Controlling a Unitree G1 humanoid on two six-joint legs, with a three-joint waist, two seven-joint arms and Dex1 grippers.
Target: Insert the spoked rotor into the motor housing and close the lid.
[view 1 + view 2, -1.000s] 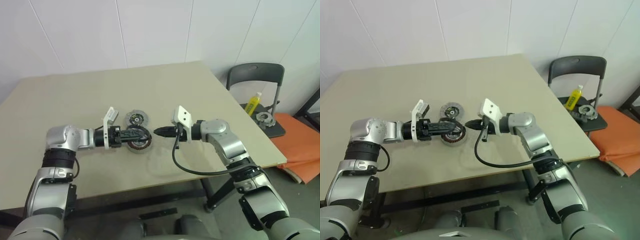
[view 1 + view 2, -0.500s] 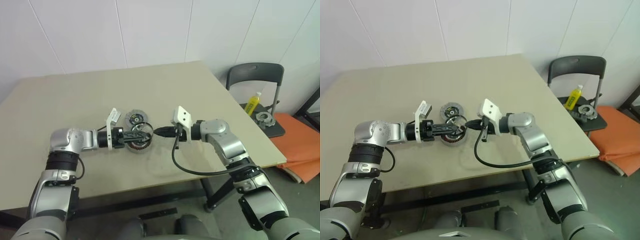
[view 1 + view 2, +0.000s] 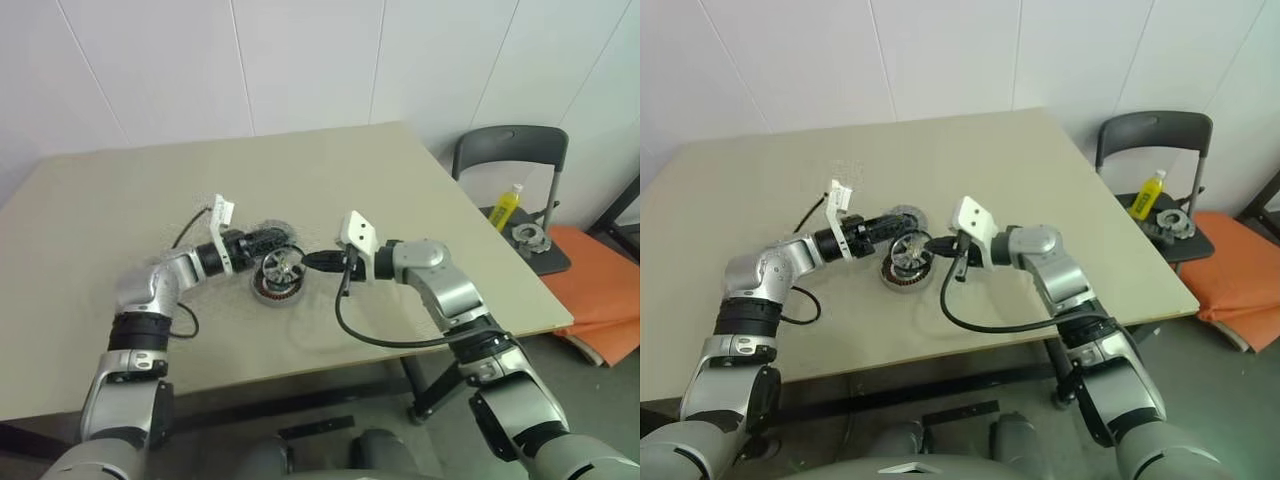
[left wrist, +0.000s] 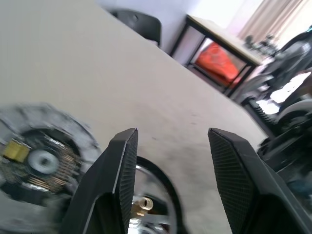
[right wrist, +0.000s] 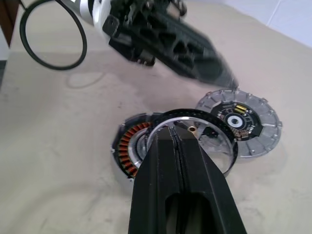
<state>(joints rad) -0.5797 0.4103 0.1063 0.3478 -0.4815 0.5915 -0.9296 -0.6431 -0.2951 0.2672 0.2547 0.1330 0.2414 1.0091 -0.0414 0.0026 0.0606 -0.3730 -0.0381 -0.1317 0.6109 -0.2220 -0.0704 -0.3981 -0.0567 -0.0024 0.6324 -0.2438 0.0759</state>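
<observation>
My right gripper [image 5: 179, 142] is shut on nothing at the rim of the spoked rotor [image 5: 192, 134], which rests tilted on the motor housing [image 5: 129, 151] on the table [image 3: 400, 200], the lid [image 5: 241, 119] just beyond, my left gripper [image 4: 170, 161] half-open behind it.

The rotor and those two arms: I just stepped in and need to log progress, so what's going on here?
The spoked rotor sits tilted over the motor housing on the table, not yet seated. The right gripper, jaws shut, has its tip at the rotor's rim. The left gripper is just behind the rotor with its jaws open, gripping nothing. The lid lies flat on the table beside the housing, not yet fitted.
</observation>
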